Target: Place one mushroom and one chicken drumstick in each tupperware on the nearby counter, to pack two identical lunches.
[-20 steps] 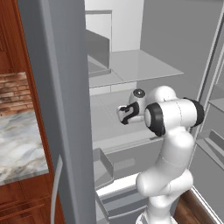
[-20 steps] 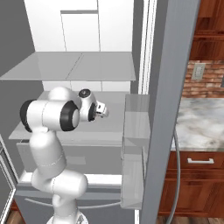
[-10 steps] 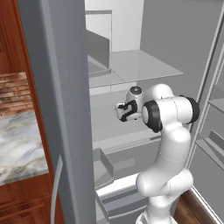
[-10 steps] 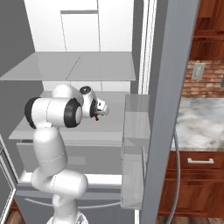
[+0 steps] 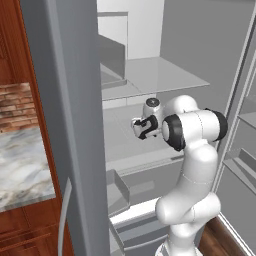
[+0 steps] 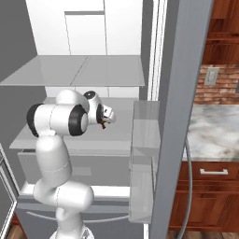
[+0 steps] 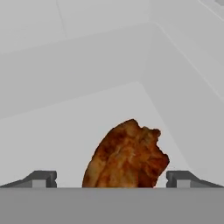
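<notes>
so the tool was spread wide either side of a drumstick lying on the fridge shelf, grabbing step basically, probably just needed closing on it next

My gripper reaches into the open fridge, over a middle shelf; the chicken drumstick lies on that shelf straight ahead of me, between my two fingertips, near the fridge's back corner; another shelf sits above my arm, and a drawer lies below; the fridge door stands to my right, and past it lies the surface over its cabinets.
</notes>
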### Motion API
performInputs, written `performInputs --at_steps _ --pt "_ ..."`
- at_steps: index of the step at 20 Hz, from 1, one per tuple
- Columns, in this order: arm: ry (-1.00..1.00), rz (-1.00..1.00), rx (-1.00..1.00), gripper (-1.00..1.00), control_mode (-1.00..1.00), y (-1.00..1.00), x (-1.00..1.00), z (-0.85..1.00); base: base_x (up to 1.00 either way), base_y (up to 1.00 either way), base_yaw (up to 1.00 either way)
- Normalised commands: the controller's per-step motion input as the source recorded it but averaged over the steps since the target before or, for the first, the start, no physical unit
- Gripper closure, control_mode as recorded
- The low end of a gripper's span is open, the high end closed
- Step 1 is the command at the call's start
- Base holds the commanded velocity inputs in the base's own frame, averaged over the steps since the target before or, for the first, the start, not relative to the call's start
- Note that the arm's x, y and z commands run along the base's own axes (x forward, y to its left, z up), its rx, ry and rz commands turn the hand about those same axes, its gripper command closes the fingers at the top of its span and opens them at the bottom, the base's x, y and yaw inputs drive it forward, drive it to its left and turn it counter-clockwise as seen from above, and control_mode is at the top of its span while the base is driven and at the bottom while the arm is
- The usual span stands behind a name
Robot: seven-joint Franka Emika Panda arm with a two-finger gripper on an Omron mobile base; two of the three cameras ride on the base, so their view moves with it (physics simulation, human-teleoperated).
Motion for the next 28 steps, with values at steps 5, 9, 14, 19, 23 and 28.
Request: performInputs --at_steps 5,9,14,19,23,28 --pt "0.0 -0.03 0.0 -1.0 -1.0 0.0 -0.77 -0.62 0.0 0.0 0.0" --pt "0.0 -0.01 0.0 -1.0 -1.0 0.0 -0.72 -0.56 0.0 0.0 0.0" --pt "0.0 0.0 0.0 -1.0 -1.0 0.0 -0.05 -0.46 0.0 0.0 0.0" --pt "0.0 -0.01 0.0 -1.0 -1.0 0.0 0.08 -0.5 0.0 0.0 0.0" --pt "0.0 -0.01 0.0 1.0 -1.0 0.0 0.0 -0.56 0.0 0.0 0.0" --pt "0.0 -0.02 0.0 1.0 -1.0 0.0 -0.04 -0.62 0.0 0.0 0.0"
